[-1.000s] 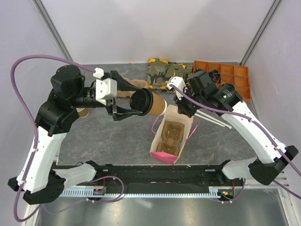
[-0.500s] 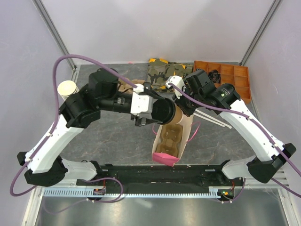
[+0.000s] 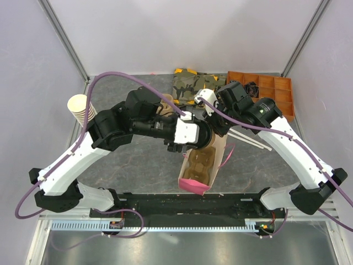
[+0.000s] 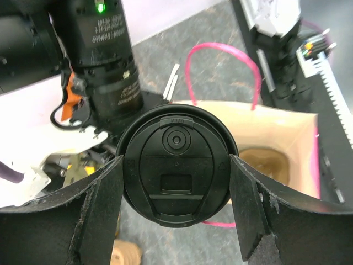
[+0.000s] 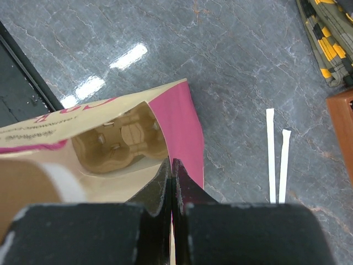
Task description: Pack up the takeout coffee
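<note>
Two straws (image 5: pixel 271 157) beside bag (image 3: pixel 193 185), cup stack (image 3: pixel 81 108) left

Right end effector (image 5: pixel 172 165) at bag (image 5: pixel 185 127) rim; carrier (image 5: pixel 118 138) inside.

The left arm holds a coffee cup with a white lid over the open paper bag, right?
No: the coffee cup has a black lid, not white, as the left wrist view shows. It is indeed held over the open paper bag.

Left arm (image 3: pixel 71 160) and right arm (image 3: pixel 300 152): white shells, black joints. Purple cable (image 3: pixel 110 74) along each. Black fingers (image 4: pixel 94 215), edges scuffed pale.
</note>
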`<state>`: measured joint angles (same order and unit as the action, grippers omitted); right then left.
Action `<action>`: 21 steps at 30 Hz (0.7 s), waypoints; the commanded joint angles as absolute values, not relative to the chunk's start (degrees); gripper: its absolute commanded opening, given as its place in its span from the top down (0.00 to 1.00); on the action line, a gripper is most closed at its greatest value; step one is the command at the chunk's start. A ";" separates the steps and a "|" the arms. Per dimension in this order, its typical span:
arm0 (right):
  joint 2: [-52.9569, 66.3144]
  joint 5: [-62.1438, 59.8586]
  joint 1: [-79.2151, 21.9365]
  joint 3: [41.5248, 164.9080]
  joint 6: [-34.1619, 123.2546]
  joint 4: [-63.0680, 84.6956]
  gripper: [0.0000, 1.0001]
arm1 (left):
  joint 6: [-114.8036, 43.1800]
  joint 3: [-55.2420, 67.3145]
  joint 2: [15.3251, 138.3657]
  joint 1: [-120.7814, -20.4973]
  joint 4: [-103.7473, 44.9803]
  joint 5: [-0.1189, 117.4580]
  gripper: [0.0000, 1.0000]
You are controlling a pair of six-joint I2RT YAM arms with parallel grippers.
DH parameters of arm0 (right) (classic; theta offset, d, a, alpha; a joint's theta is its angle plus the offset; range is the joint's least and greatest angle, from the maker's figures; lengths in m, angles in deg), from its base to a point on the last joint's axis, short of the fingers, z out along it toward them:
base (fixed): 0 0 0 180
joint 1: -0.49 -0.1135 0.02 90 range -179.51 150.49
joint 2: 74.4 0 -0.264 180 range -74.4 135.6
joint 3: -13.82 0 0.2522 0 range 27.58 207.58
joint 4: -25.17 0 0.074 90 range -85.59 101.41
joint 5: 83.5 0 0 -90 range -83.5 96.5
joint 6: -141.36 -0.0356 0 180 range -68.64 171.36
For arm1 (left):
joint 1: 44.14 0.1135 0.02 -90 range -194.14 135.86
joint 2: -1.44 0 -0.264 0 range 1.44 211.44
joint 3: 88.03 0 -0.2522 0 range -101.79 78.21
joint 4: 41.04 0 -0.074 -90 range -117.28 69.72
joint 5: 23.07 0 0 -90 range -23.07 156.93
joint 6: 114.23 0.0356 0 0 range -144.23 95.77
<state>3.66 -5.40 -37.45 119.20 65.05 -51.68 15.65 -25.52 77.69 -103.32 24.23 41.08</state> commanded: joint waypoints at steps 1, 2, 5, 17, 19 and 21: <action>2.68 -5.54 -37.66 123.12 63.76 -51.87 1.00 | 19.62 -24.37 78.52 -104.87 25.10 45.22 0.56; 2.68 -5.80 -37.57 123.38 63.41 -51.87 1.00 | 19.89 -24.10 78.95 -105.05 25.10 45.57 0.56; 3.64 -4.93 -37.66 123.65 61.57 -52.22 1.00 | 20.42 -25.15 79.40 -105.31 25.02 45.75 0.57; 4.00 -3.96 -37.66 124.26 60.59 -51.96 1.00 | 22.35 -29.29 81.51 -106.98 29.67 44.34 0.57; 3.91 -3.96 -37.66 124.52 60.24 -52.13 1.00 | 22.87 -27.19 81.68 -107.16 29.59 45.13 0.57; 3.73 -4.57 -37.74 124.70 60.15 -52.49 1.00 | 23.05 -26.04 82.21 -107.42 29.59 46.62 0.57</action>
<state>4.21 -4.14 -37.47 121.82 61.62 -52.66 20.19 -28.36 80.70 -106.71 28.36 44.39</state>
